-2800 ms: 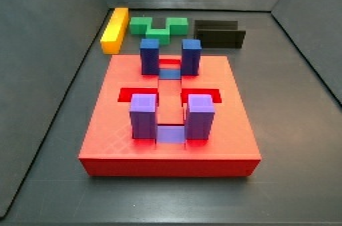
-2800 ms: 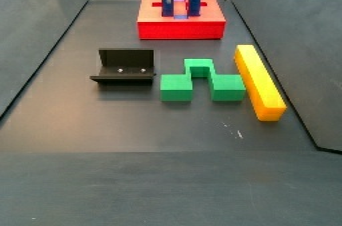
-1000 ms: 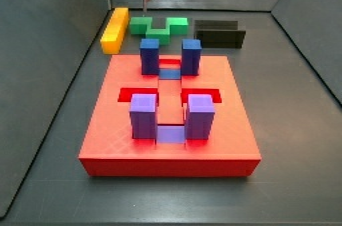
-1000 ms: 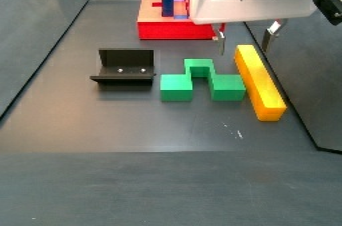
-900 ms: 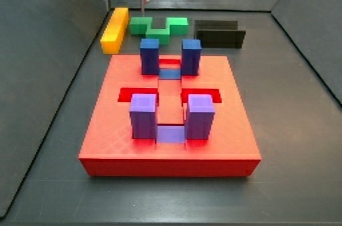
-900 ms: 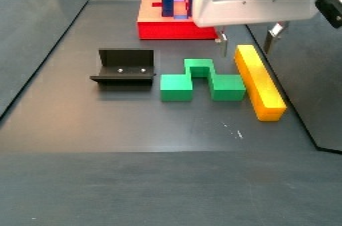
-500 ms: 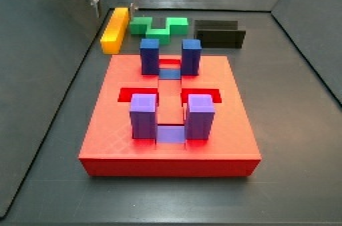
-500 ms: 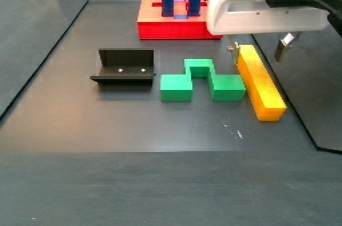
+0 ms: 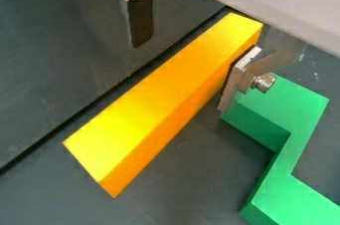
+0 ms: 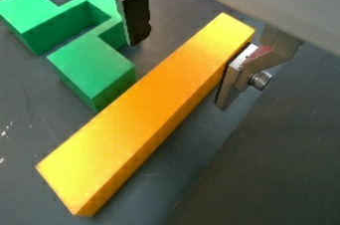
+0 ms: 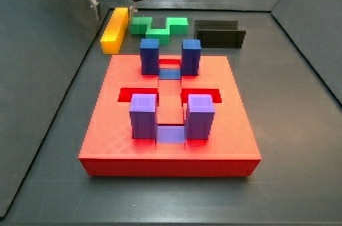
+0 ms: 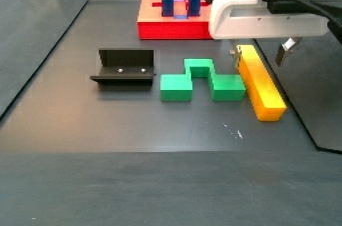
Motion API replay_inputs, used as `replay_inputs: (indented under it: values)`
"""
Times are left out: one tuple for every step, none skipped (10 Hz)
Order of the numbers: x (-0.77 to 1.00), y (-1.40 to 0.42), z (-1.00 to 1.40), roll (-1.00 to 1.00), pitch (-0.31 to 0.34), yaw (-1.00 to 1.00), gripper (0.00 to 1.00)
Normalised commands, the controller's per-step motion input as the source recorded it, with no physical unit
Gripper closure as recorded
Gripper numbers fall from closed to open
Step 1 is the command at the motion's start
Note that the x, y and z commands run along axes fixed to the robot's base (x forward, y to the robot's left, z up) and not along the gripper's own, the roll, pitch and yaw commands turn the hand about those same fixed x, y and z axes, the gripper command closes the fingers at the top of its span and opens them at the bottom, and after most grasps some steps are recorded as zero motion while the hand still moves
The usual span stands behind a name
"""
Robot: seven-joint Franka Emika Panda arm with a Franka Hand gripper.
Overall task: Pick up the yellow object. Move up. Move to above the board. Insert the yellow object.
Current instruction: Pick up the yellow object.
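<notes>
The yellow object [image 12: 263, 90] is a long bar lying flat on the dark floor next to the green block, near a side wall; it also shows in a side view [image 11: 115, 28]. My gripper [image 12: 262, 50] hangs over its middle and is open. In both wrist views the fingers straddle the bar [image 9: 166, 100] [image 10: 146, 129]: one finger [image 9: 242, 78] stands close beside it, the other finger [image 9: 137, 15] stands off with a gap. The gripper [image 9: 189, 50] holds nothing. The red board [image 11: 120, 140] lies apart, with blue and purple upright blocks in it.
A green notched block [image 12: 201, 80] lies right beside the bar, near one finger [image 10: 133, 15]. The black fixture [image 12: 124, 67] stands past the green block. The grey side wall rises close along the bar's other side.
My gripper has moved from beside the board over to the yellow bar's middle and come down, so its fingers now straddle the bar. The bar has not moved.
</notes>
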Motion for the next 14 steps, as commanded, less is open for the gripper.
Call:
replay_inputs:
  values:
    - [0.0, 0.07, -0.21, 0.07, 0.0, 0.0, 0.0]
    - [0.0, 0.04, -0.18, 0.03, 0.01, 0.0, 0.0]
    - [0.0, 0.0, -0.16, 0.0, 0.006, -0.01, 0.0]
    - [-0.01, 0.0, -0.17, 0.01, 0.001, -0.02, 0.0]
    - [-0.03, 0.0, -0.19, 0.01, 0.0, -0.02, 0.0]
    - [-0.03, 0.0, -0.2, 0.01, 0.0, -0.03, 0.0]
    - [-0.04, 0.0, -0.2, 0.01, 0.0, -0.04, 0.0]
    - [-0.02, 0.05, -0.18, 0.03, 0.003, -0.03, 0.0]
    - [-0.01, 0.17, -0.13, 0.02, 0.0, -0.02, 0.0]
    - [0.0, 0.14, -0.11, 0.0, 0.0, -0.01, 0.0]
    - [-0.01, 0.13, -0.1, 0.0, 0.0, -0.01, 0.0]
    - [-0.01, 0.07, -0.07, 0.0, 0.0, -0.03, 0.0]
    - [0.0, 0.0, -0.01, 0.0, 0.0, -0.01, 0.0]
    - [0.0, 0.0, -0.05, 0.0, 0.0, -0.01, 0.0]
